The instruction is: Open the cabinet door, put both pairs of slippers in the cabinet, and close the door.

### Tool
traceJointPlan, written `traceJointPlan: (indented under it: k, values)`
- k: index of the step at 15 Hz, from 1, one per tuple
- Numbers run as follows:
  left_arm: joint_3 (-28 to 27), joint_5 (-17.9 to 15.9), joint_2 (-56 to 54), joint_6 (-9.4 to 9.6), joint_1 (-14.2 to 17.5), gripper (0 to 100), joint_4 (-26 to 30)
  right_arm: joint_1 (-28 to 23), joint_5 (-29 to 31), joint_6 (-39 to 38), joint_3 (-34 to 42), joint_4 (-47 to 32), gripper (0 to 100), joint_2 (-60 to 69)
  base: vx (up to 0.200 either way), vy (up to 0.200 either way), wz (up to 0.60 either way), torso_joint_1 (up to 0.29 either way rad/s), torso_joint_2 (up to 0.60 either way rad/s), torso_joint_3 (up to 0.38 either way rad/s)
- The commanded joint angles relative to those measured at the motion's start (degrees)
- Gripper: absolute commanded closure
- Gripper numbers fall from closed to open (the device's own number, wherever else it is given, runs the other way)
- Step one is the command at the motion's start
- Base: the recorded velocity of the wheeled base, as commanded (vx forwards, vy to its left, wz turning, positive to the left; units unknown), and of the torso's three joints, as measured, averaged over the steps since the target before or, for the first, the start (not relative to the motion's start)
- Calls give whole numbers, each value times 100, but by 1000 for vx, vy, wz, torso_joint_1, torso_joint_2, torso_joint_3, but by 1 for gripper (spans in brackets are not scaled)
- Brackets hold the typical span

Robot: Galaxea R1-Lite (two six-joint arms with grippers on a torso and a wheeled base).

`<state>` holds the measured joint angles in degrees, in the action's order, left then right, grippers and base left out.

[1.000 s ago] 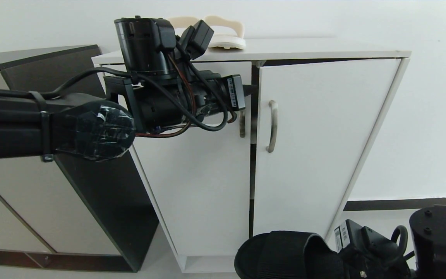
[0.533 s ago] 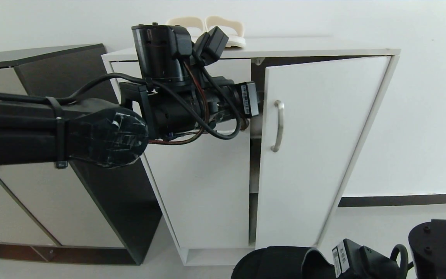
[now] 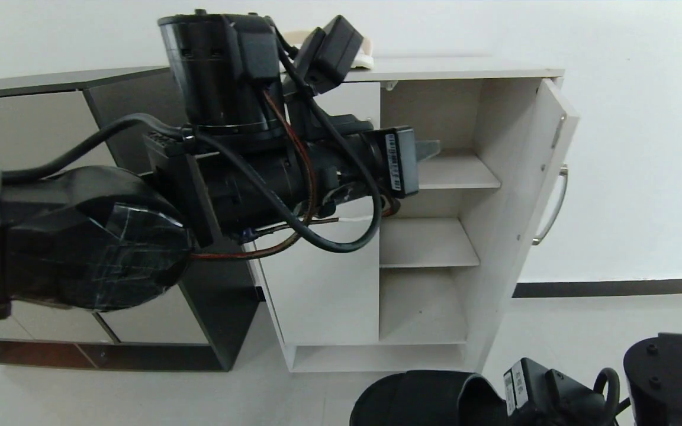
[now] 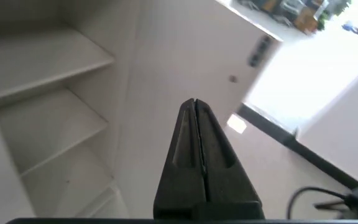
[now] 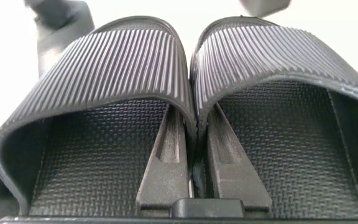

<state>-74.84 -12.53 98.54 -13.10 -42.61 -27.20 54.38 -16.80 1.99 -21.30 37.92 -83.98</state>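
Note:
The white cabinet (image 3: 459, 73) stands with its right door (image 3: 518, 195) swung wide open and its left door (image 3: 317, 284) closed. Bare shelves (image 3: 453, 171) show inside. My left gripper (image 3: 433, 148) is shut with nothing in it, level with the upper shelf at the opening; in the left wrist view its closed tips (image 4: 195, 106) point at the door's inner face (image 4: 185, 56). A cream pair of slippers (image 3: 362, 52) lies on the cabinet top, mostly hidden by my left arm. My right gripper (image 5: 194, 168) is shut on the black pair of slippers (image 5: 185, 81), low and in front of the cabinet (image 3: 430, 399).
A dark shelf unit (image 3: 122, 89) stands against the cabinet's left side. The open door's handle (image 3: 551, 207) sticks out to the right. White floor (image 3: 601, 319) and a dark baseboard (image 3: 601, 288) lie right of the cabinet.
The right door has swung from barely ajar to wide open. My left gripper has moved right along with it. The head view has also shifted. The black slippers stay in my right gripper.

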Motion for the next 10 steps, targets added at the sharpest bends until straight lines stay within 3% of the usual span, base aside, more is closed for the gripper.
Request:
traceJointPlan:
  k: [1,3,5,7,8,10]
  values:
    - [628,418,-766,-25,552,100,-102,-94,854,-295,-402,-13,100,-92,0,0,0,0,0,0]
    - [1507,866,-2084,1,877,100,250,-103,2190,-875,-973,4,100,-523,0,0,0,0,0,0]
    - [2175,1561,-3394,115,1307,100,1296,-121,2954,-1271,-1518,-4,100,-910,0,0,0,0,0,0]
    - [3019,2396,-4932,168,1501,100,2500,-191,3534,-1315,-1729,4,100,-1217,0,0,0,0,0,0]
    - [3414,2703,-5705,238,1940,100,2931,-226,3719,-1315,-1773,13,100,-1287,0,0,0,0,0,0]
    - [4293,2888,-6997,695,2933,100,3150,-253,3833,-1306,-1755,22,100,-1279,0,0,0,0,0,0]
